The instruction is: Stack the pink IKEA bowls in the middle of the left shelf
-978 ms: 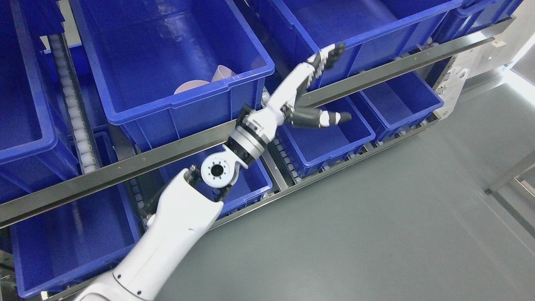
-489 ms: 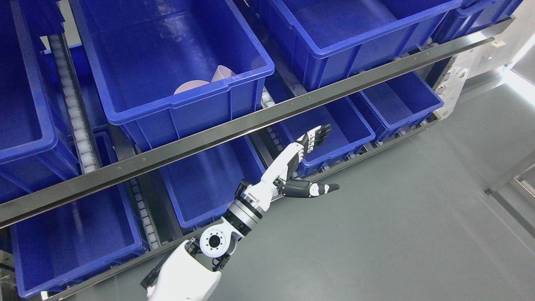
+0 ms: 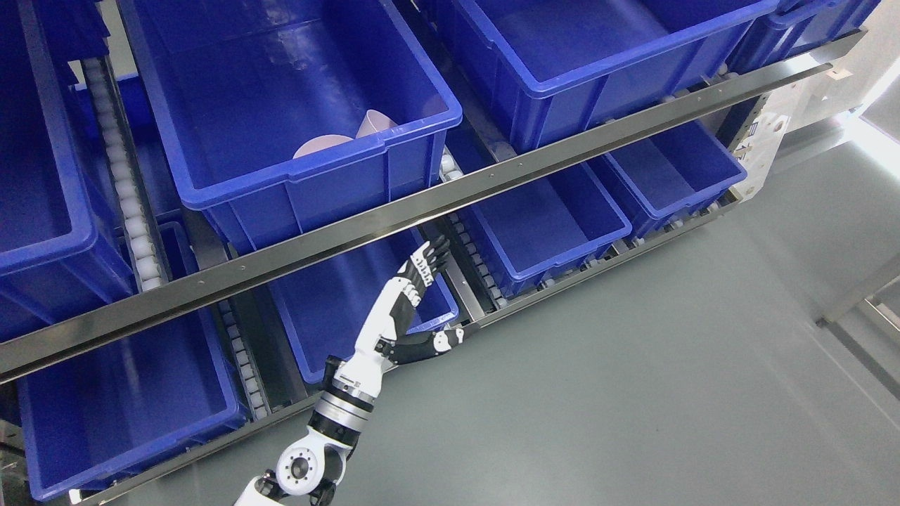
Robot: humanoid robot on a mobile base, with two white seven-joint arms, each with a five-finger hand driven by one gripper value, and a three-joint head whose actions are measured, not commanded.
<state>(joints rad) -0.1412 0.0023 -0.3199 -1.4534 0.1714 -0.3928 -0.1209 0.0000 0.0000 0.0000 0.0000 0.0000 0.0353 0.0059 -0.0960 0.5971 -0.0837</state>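
Pink bowls (image 3: 351, 135) tilted in bin (image 3: 309, 179); left hand (image 3: 401, 309) empty, fingers spread

The robot hand (image 3: 401, 316) hangs over the front edge of a lower-shelf bin (image 3: 330, 309), just below the shelf rail (image 3: 450, 190) that crosses above it. Up and to the left of the robot hand, beyond the rail, a large bin (image 3: 281, 105) holds two bowls (image 3: 344, 137) against its front wall. To the right of the robot hand sits another lower bin (image 3: 548, 225), with the floor (image 3: 668, 365) further right and below.
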